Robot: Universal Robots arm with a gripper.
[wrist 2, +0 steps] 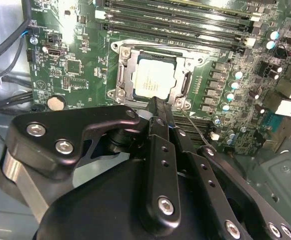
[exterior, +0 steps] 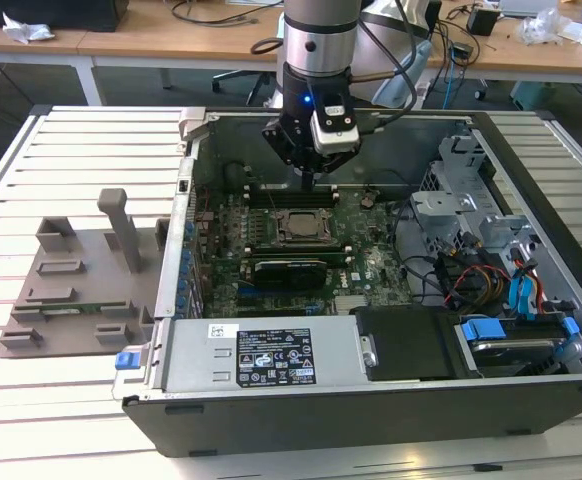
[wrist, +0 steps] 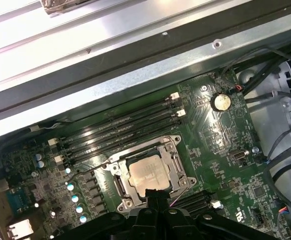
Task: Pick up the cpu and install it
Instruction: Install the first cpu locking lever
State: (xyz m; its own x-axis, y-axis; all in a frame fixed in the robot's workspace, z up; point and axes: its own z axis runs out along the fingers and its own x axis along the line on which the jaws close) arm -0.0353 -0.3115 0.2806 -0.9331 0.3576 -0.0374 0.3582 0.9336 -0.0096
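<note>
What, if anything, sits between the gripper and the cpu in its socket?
Nothing visible does. The gripper hangs just above the square silvery-grey cpu, which lies in the metal socket frame on the green motherboard.

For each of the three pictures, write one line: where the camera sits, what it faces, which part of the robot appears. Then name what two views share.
Exterior view: off the arm, raised, looking down into the open computer case; the arm and gripper hang above the motherboard.
First wrist view: on the arm, facing down at the cpu in its socket frame; gripper linkage at the edge.
Second wrist view: on the arm, facing the cpu past the gripper.
Both wrist views share cpu, socket frame and memory slots.
</note>
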